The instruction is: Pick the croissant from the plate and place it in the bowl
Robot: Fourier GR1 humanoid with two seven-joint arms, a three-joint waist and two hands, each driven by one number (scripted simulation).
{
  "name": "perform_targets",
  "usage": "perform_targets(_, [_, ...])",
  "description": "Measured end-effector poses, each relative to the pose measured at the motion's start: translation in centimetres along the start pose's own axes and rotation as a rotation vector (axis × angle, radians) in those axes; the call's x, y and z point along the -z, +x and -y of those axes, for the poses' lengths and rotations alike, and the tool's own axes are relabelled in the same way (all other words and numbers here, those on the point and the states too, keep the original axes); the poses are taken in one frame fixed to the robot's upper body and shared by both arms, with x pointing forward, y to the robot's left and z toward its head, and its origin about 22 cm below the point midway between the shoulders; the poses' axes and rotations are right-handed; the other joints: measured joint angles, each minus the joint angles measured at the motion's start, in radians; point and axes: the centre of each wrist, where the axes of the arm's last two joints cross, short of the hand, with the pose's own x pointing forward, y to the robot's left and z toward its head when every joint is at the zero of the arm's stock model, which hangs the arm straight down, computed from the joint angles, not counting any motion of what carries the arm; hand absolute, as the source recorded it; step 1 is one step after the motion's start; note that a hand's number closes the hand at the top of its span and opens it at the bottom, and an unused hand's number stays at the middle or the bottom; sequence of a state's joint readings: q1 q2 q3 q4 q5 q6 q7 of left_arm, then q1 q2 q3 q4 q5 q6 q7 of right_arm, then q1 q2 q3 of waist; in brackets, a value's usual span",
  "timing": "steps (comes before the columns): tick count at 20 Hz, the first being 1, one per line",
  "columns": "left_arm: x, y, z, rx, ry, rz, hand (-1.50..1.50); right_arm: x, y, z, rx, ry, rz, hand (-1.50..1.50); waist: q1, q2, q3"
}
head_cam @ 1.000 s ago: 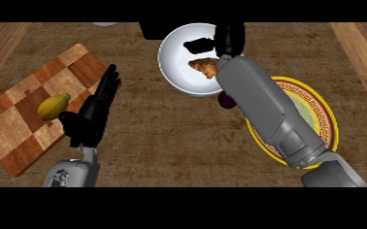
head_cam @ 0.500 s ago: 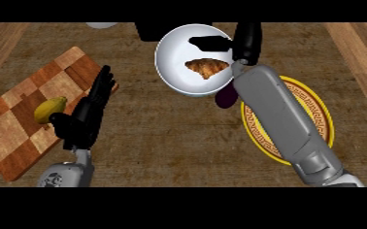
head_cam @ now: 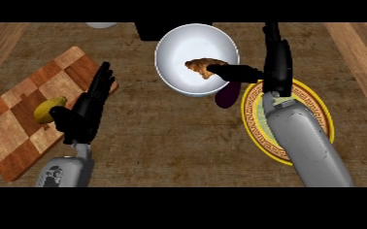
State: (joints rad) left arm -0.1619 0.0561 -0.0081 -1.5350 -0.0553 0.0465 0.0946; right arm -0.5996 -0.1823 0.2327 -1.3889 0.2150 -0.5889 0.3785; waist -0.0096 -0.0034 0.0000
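Right hand (head_cam: 278, 70) unclenched at the bowl's 3 o'clock rim; croissant (head_cam: 203, 67) lying inside the bowl (head_cam: 179, 43).
I find the croissant just right of the bowl's centre, with the hand's thumb stretched toward its 3 o'clock end, touching or just short; I cannot tell which. I judge it light, soft and flaky, easily crushed and not slippery, so it is best taken across its thick middle rather than by the brittle tips. A dark purple item (head_cam: 228, 96) lies at the bowl's 5 o'clock, between bowl and plate (head_cam: 315, 104), and the right forearm covers much of that plate. At 9 o'clock the left hand (head_cam: 84, 109) rests, fingers straight, over the chequered board (head_cam: 22, 145), beside a yellow fruit (head_cam: 47, 110).
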Motion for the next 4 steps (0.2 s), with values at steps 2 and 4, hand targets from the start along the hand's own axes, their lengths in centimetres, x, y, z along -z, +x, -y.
perform_targets(2, [-0.3,-0.1,0.5,0.0,-0.006,0.002,0.0,-1.3,-0.5,0.1,0.008,0.01,0.008,-1.5,0.003,0.001,0.0])
perform_targets(4, [-0.5,-0.2,0.6,-0.002,-0.007,0.002,0.0,-2.1,-1.2,0.8,0.009,0.018,0.008,-1.5,0.005,0.001,0.0])
